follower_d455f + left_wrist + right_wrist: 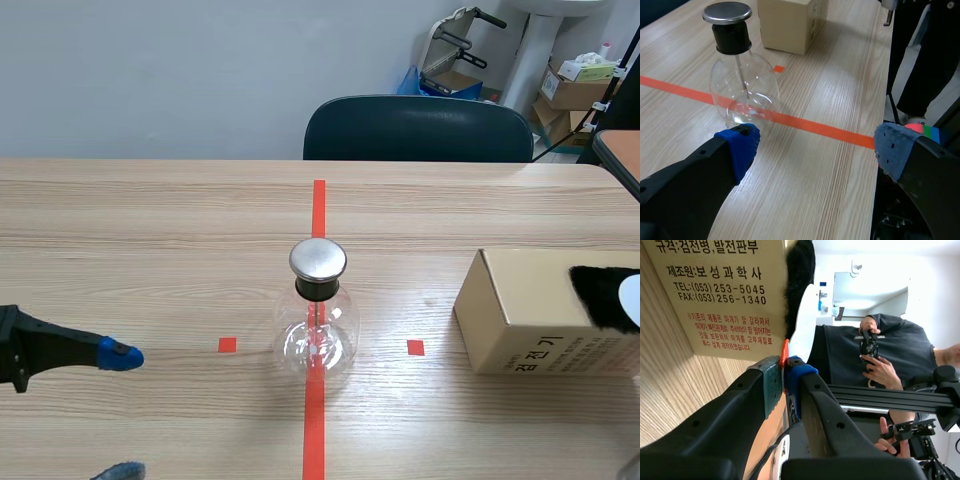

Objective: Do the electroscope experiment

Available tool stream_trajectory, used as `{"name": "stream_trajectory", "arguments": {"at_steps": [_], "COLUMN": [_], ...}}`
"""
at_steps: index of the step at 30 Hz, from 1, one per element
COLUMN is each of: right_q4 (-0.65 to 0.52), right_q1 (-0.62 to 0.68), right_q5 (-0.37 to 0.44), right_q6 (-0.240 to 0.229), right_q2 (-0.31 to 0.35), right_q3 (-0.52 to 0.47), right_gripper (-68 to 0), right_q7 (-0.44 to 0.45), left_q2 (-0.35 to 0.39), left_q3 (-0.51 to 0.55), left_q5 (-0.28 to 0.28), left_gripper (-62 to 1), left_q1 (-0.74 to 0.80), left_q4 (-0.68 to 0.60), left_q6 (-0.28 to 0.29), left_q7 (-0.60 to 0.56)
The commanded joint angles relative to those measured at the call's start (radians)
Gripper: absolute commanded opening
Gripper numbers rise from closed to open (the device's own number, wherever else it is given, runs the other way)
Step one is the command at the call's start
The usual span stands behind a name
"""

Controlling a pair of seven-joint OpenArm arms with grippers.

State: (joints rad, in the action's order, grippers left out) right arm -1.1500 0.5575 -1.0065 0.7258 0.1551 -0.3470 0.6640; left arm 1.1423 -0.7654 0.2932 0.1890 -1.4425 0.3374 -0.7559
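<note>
The electroscope (317, 325) is a clear glass flask with a black stopper and a round metal cap, standing on the orange tape line at the table's middle. My left gripper (120, 412) is open low at the left, well apart from it. In the left wrist view the electroscope (740, 75) stands just ahead of the left gripper (816, 147), off its left finger. A cardboard box (530, 310) lies at the right with black fur (600, 292) and a white paddle (632, 300) on it. My right gripper (785, 382) is shut on the white paddle's (802, 320) orange end, beside the fur (800, 275).
A dark chair (418, 128) stands behind the table's far edge. Boxes and equipment fill the back right corner. In the right wrist view a person (880, 355) in a dark shirt stands past the table's edge. The box (790, 22) lies to the right of the flask.
</note>
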Motion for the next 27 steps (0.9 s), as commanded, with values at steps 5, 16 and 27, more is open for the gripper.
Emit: {"name": "stream_trajectory", "arguments": {"at_steps": [5,16,27], "right_q4": [0.007,0.008,0.008], "right_q1": [-0.003,-0.003,-0.002], "right_q5": [-0.001,0.014,0.003], "right_q6": [0.057,0.037,0.037], "right_q2": [0.000,-0.014,-0.017], "right_q3": [-0.012,-0.012,-0.012], "right_gripper": [-66.9,-66.9,-66.9], "right_q7": [-0.002,-0.094,0.013], "left_q2": [0.013,0.030,0.030], "left_q3": [-0.001,-0.001,-0.001], "left_q5": [0.003,0.003,0.011], "left_gripper": [-11.4,-11.4,-11.4], "left_q1": [0.030,0.030,0.029], "left_q4": [-0.018,-0.018,-0.018], "left_q6": [0.005,0.018,0.017], "left_q7": [-0.026,-0.086,-0.175]}}
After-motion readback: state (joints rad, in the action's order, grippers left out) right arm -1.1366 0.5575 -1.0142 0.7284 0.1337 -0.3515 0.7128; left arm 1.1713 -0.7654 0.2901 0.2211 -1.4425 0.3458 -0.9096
